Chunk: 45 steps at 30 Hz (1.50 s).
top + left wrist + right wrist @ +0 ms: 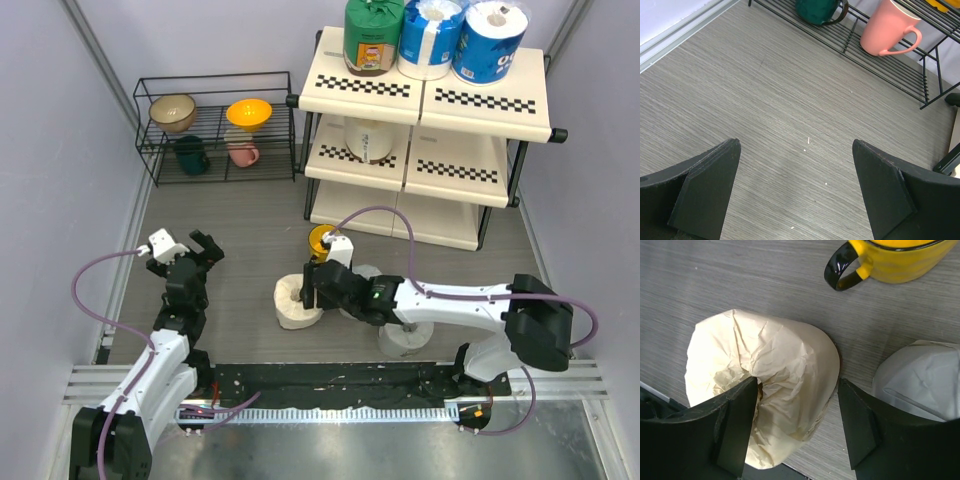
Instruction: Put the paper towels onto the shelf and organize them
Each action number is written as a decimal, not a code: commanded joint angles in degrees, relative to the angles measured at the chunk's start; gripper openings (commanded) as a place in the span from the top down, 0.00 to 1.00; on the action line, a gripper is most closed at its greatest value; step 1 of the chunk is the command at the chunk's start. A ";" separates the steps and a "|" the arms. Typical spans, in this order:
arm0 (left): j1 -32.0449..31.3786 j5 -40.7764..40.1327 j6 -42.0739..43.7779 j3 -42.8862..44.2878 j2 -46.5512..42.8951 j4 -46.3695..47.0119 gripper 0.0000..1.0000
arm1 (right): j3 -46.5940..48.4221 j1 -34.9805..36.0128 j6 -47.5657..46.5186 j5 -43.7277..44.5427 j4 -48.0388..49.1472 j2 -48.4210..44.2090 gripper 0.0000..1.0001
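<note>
A cream paper towel roll (292, 308) (780, 360) stands on end on the floor. My right gripper (312, 285) (797, 385) is open astride its wall: the left finger sits at the hollow core, and the right finger is outside with a small gap. Two grey-white rolls (405, 340) (920, 375) stand beside and under that arm. The shelf (420, 100) carries a green roll (372, 35) and two blue-and-white rolls (430, 35) on top, plus a cream roll (368, 138) on the middle tier. My left gripper (190, 250) (796, 145) hangs open over bare floor.
A yellow cup (322, 240) (900, 260) stands just behind the cream roll. The low black wire rack (215, 125) at the back left holds bowls, a green mug (817, 10) and a pink mug (887, 27). Walls close in on both sides.
</note>
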 commanded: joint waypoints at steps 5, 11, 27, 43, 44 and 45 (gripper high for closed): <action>0.23 -1.22 -0.29 0.18 -0.69 1.28 0.00 | 4.43 0.32 -0.97 -2.37 -0.77 3.19 0.31; 0.23 -1.39 -0.38 0.18 -0.69 1.28 0.00 | 4.96 0.32 -0.80 -0.79 -1.82 2.15 0.65; 0.23 -0.86 -0.82 0.10 -0.51 1.28 0.00 | 17.34 -6.68 -12.57 24.43 -17.10 -25.72 0.71; 0.23 -1.22 -0.91 -0.08 -0.95 1.28 0.00 | 28.16 -29.73 -20.30 15.04 -18.62 -23.53 0.71; 0.23 -1.22 -0.91 -0.08 -0.95 1.28 0.00 | 28.43 -30.87 -20.57 14.77 -18.18 -22.74 0.71; 0.32 -1.22 -0.91 -0.08 -0.95 1.28 0.00 | 28.60 -31.49 -20.66 14.42 -18.00 -22.39 0.72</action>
